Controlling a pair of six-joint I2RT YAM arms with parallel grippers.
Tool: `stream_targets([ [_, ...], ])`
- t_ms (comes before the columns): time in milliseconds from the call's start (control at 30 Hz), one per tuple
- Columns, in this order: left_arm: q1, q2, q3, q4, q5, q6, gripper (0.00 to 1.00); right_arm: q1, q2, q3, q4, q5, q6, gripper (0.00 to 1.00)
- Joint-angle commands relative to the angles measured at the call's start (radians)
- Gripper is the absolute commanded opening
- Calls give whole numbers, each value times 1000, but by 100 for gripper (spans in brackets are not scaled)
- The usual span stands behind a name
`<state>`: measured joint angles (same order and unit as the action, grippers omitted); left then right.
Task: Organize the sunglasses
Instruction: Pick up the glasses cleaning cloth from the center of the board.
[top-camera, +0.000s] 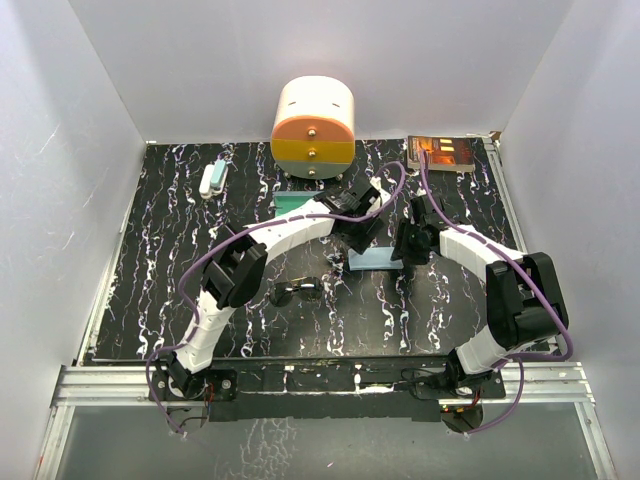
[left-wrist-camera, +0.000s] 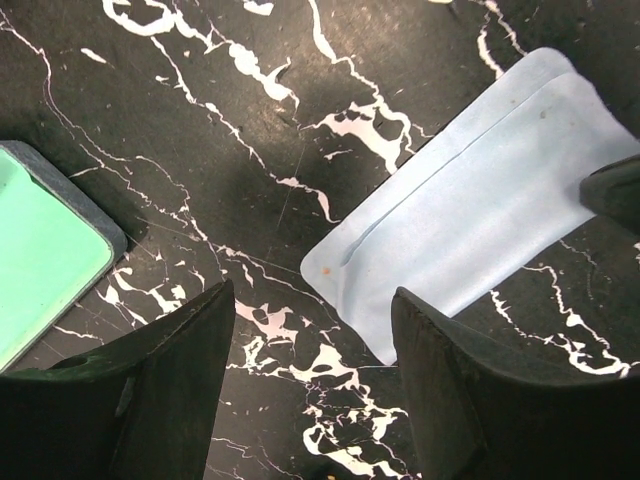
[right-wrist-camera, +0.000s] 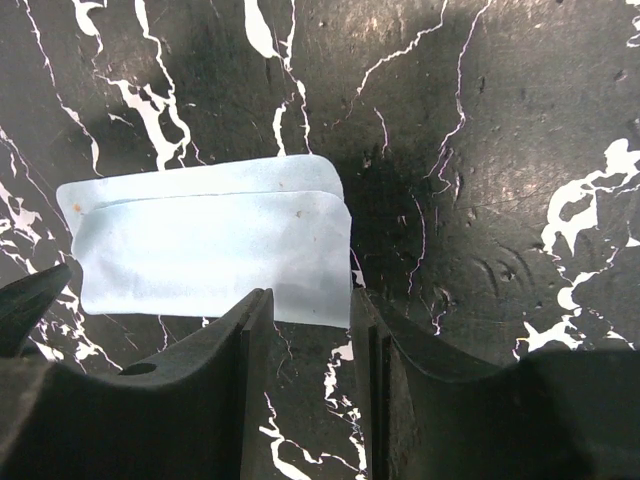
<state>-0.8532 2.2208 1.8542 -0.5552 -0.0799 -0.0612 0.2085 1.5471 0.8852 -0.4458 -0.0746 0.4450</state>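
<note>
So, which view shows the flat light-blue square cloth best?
Right wrist view: the light-blue cloth lies almost whole, only its near edge behind the right pincer. The left wrist view cuts it at the frame; in the top view the arms hide a little.

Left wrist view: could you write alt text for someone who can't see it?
A folded light-blue cloth lies on a black, white-veined table, just ahead of the left arm's two dark fingers, which stand open and grip nothing. At the left edge shows a corner of a grey case with a green lining.
</note>
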Motion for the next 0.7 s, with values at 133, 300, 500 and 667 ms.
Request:
stream_targets([
  [133,-3,16,55,-30,27,-12,62,-1,-14,-44,35,-14,3,41],
  [300,-3,35,67,-37,27,-11,62,0,4,-47,44,-14,4,41],
  [500,-3,39,76,-41,25,-9,62,8,43,-54,66,-23,4,31],
  [667,-2,40,76,-41,23,-8,62,8,71,-51,80,-6,11,25],
])
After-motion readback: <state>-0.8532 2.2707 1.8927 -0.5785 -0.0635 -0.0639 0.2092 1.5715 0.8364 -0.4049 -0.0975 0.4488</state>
